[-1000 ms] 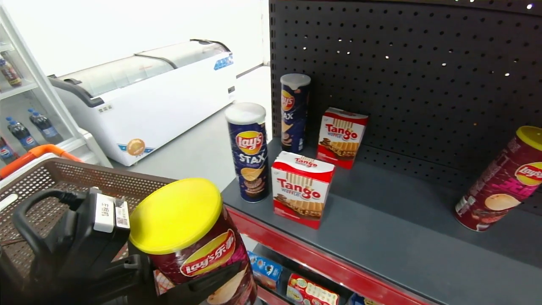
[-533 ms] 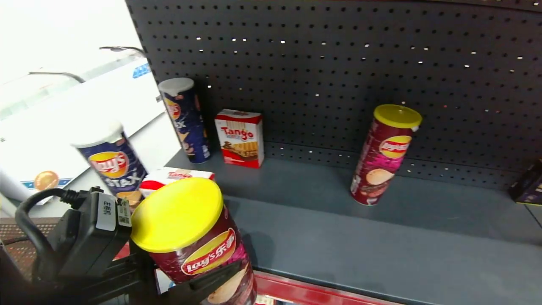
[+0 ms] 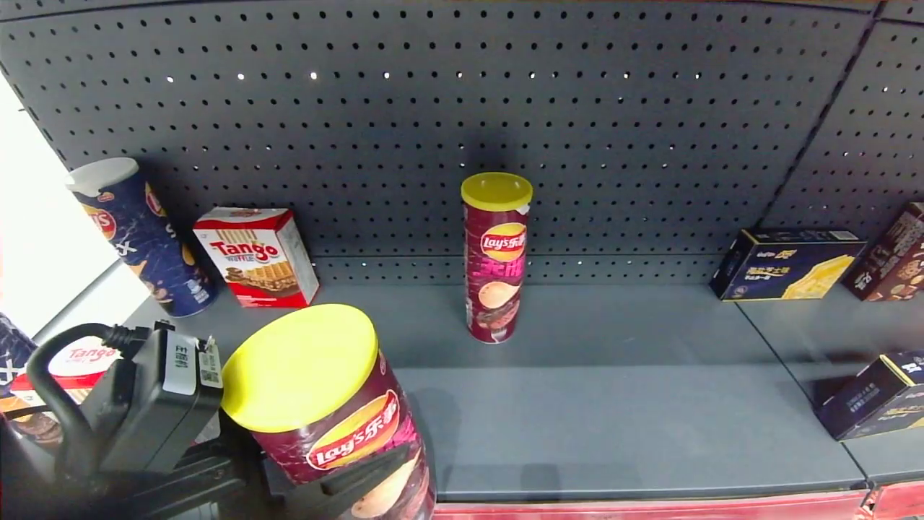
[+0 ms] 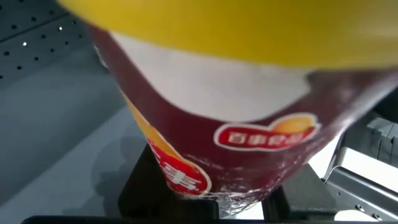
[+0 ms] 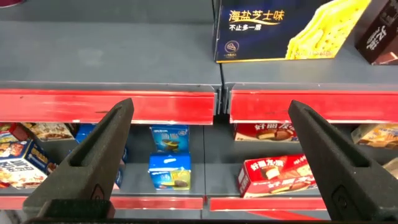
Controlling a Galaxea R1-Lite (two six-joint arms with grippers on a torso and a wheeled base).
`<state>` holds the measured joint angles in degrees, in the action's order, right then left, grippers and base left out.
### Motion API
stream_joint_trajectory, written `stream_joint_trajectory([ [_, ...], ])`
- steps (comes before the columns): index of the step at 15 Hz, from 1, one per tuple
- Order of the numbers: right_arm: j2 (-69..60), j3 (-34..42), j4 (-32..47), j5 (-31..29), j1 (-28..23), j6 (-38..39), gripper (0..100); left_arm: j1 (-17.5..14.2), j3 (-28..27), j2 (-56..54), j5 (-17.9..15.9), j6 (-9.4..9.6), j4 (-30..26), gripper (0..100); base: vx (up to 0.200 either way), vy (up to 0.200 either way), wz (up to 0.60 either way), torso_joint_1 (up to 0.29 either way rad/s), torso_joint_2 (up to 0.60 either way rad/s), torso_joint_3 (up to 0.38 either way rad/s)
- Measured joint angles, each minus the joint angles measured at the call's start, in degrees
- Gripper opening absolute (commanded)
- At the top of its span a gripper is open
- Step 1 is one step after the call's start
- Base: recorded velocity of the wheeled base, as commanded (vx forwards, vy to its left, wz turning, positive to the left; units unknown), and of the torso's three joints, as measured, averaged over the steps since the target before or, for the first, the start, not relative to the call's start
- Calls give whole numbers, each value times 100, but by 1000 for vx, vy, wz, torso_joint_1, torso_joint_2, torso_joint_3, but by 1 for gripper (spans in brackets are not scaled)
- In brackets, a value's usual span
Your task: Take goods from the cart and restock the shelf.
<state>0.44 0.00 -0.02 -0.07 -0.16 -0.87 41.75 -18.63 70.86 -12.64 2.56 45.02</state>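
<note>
My left gripper (image 3: 317, 477) is shut on a maroon chip can with a yellow lid (image 3: 325, 404), held upright at the lower left, in front of the grey shelf (image 3: 613, 404). Up close in the left wrist view, the same can (image 4: 236, 124) sits between dark fingers (image 4: 155, 193). A matching maroon can (image 3: 496, 260) stands alone mid-shelf near the pegboard back. My right gripper (image 5: 210, 109) is open with nothing between its fingers, level with the shelf's red front edge (image 5: 155, 106).
A blue chip can (image 3: 137, 238) and a red wafer box (image 3: 256, 256) stand at the back left of the shelf. Dark boxes (image 3: 787, 263) (image 3: 873, 393) sit on the right. Bare shelf lies around the lone maroon can. Lower shelves hold packaged goods (image 5: 171, 171).
The head camera has swung to the right: cart and freezer have left the picture and the shelf now faces me. The can stays in my left gripper.
</note>
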Motion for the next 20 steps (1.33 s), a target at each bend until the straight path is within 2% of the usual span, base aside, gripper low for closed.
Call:
stream_joint_trajectory([
  [5, 2, 0, 10, 12, 5, -11, 100, 4, -5, -105, -9, 6, -33, 0, 0, 0, 0, 0, 0, 0],
  [8, 18, -7, 12, 18, 21, -102, 100, 41, -57, -226, -129, 99, -62, 0, 0, 0, 0, 0, 0, 0],
  [11, 389, -633, -5, 223, 104, -28, 100, -6, -124, -334, -115, 132, -200, 0, 0, 0, 0, 0, 0, 0],
  [14, 1720, -1574, -407, 472, 354, -46, 100, -30, -24, -397, -95, 132, -271, 0, 0, 0, 0, 0, 0, 0],
  [17, 3270, -2497, -831, 1170, 869, -85, 100, -157, 66, -461, -110, 110, -268, 0, 0, 0, 0, 0, 0, 0],
  [20, 4534, -2828, -1691, 1513, 1465, -200, 100, -280, 107, -521, -118, 83, -268, 0, 0, 0, 0, 0, 0, 0],
])
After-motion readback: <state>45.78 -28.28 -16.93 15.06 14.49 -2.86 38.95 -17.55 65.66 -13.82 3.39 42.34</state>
